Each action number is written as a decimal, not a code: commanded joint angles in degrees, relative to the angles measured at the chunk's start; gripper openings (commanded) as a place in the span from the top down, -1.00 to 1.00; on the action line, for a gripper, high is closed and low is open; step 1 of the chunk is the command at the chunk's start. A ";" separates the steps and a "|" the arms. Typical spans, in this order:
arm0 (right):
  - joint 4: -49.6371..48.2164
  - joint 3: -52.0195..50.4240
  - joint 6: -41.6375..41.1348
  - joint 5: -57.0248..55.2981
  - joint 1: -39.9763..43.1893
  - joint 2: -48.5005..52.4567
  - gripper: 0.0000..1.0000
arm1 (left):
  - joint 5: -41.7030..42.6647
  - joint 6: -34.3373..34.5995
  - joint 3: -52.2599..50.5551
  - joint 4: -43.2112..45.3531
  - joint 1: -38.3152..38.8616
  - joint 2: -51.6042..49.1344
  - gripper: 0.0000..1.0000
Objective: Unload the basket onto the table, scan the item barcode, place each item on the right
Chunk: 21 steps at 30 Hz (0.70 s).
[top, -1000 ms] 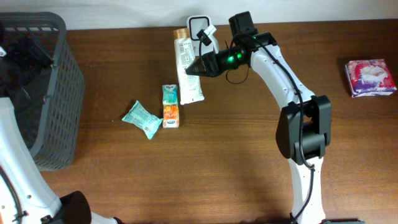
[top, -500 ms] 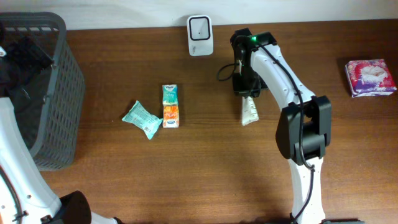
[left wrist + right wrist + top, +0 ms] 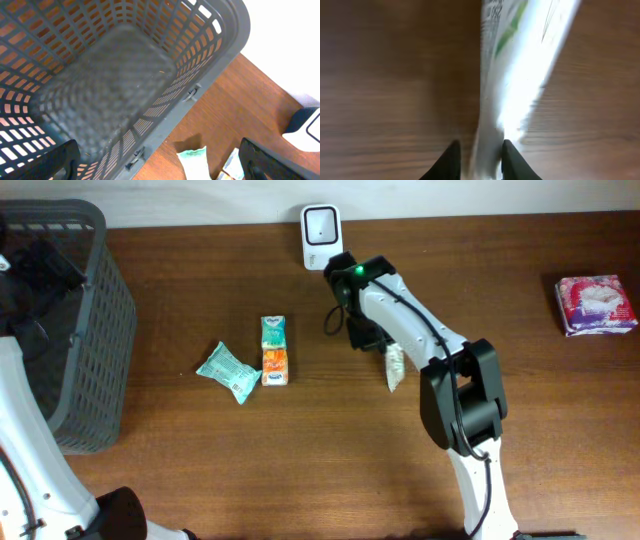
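Observation:
The item is a white tube with green print (image 3: 393, 367). It is held above the brown table, right of centre, below the white barcode scanner (image 3: 320, 225) at the back edge. My right gripper (image 3: 381, 348) is at the tube's upper end. In the right wrist view the blurred tube (image 3: 520, 65) runs between my right gripper's (image 3: 480, 145) fingers. The jaws stand slightly apart, with a thin gap on the left side. My left gripper (image 3: 157, 160) hangs wide open over the grey basket's rim (image 3: 200, 75), holding nothing.
A teal packet (image 3: 228, 370) and a small teal-and-orange carton (image 3: 274, 350) lie left of centre. A pink pack (image 3: 595, 303) sits at the far right. The grey basket (image 3: 100, 330) fills the left side.
My right arm carried the tube away from the scanner, to a spot above the table right of centre, then shifted left. Its jaws have loosened from fully shut. The left arm is still.

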<state>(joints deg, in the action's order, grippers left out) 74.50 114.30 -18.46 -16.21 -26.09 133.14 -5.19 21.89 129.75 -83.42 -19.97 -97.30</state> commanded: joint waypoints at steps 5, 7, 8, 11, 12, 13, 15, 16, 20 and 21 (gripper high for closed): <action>-3.54 0.57 -0.68 14.82 -3.63 -0.24 0.49 | -0.61 -0.92 0.42 -0.02 -0.20 0.02 -0.98; -3.19 2.12 -0.33 16.46 -3.50 -0.35 0.39 | -0.61 -0.94 0.42 -0.02 -0.20 0.02 -0.98; -2.60 4.00 1.92 16.39 -3.13 -0.46 -0.29 | -0.61 -0.92 0.42 -0.02 -0.20 0.02 -0.98; 0.98 9.14 3.41 11.41 -0.20 -0.46 -0.55 | -0.61 -0.92 0.42 -0.02 -0.20 0.02 -0.98; 1.95 9.90 3.43 11.52 2.23 -0.46 -0.68 | -0.61 -0.94 0.42 -0.02 -0.17 0.02 -0.98; 2.47 9.88 3.43 11.58 3.80 -0.46 -0.69 | -0.61 -0.92 0.42 -0.02 -0.20 0.02 -0.98; 2.62 9.05 5.42 14.93 6.05 -0.44 -0.67 | -0.61 -0.94 0.42 -0.02 -0.20 0.02 -0.98; 2.32 8.44 8.74 19.28 7.04 -0.39 -0.64 | -0.61 -0.92 0.42 -0.02 -0.20 0.02 -0.98; -4.39 1.55 14.19 24.63 7.30 -0.17 -0.59 | -0.61 -0.94 0.42 -0.02 -0.20 0.02 -0.98; -6.49 -0.66 14.16 24.63 7.08 -0.17 -0.48 | -0.61 -0.92 0.42 -0.04 -0.20 0.02 -0.98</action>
<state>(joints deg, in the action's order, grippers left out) 70.39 117.75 -6.28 6.07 -18.24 133.14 -5.17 21.89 129.75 -83.44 -19.97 -97.30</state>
